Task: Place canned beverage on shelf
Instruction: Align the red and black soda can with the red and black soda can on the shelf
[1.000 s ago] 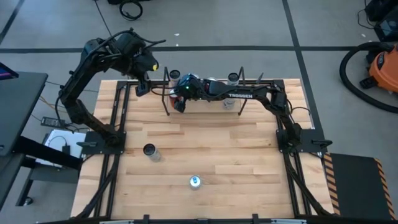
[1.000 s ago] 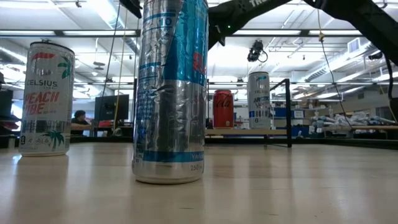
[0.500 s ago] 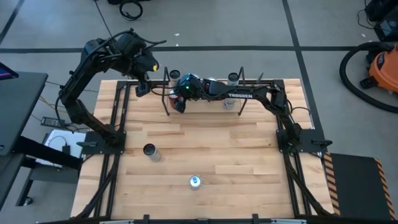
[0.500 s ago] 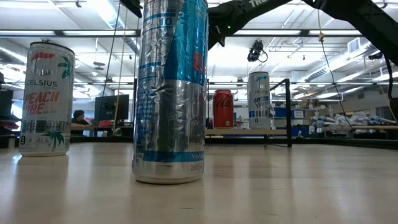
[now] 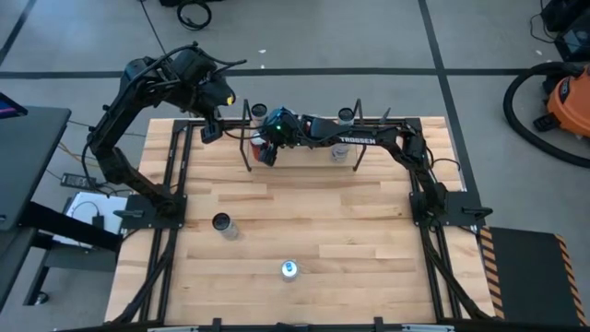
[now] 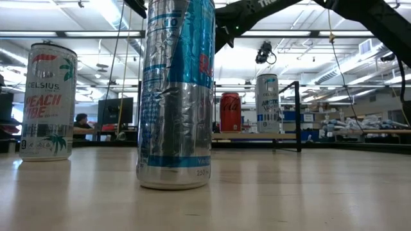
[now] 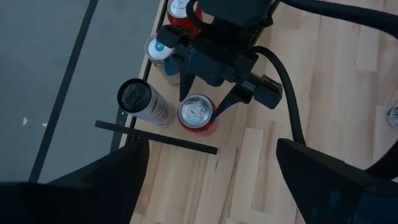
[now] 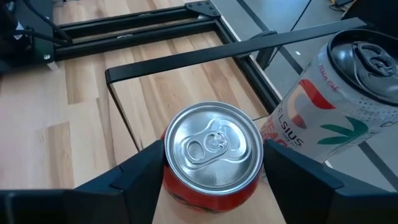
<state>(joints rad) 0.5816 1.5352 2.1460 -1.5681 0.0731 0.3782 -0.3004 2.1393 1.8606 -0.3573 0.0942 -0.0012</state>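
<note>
A red can (image 8: 212, 155) stands upright at the left end of the shelf (image 5: 304, 138), also shown in the left wrist view (image 7: 198, 113). My right gripper (image 8: 212, 149) is open and points down over it, one finger on each side of the can's top. It also shows in the high view (image 5: 265, 152). A white Celsius can (image 8: 336, 106) with a dark top stands beside the red can. My left gripper (image 7: 211, 186) is open and empty, held high off the shelf's left end (image 5: 210, 129). My right gripper has its fingers (image 8: 143, 171) close beside the red can's upper rim (image 8: 171, 134), coming from above. I cannot tell whether they touch it. The can stands upright on the shelf board.
Other cans stand along the shelf: a blue-topped one (image 7: 160, 50), a second red one (image 7: 183, 9) and a silver one (image 6: 268, 102). The shelf's black end rod (image 7: 155, 135) is near the red can. On the table stand a Celsius can (image 5: 221, 224) and a blue can (image 5: 289, 269).
My right gripper's wrist has stayed nearly in place above the red can. The cans have stayed in place.
</note>
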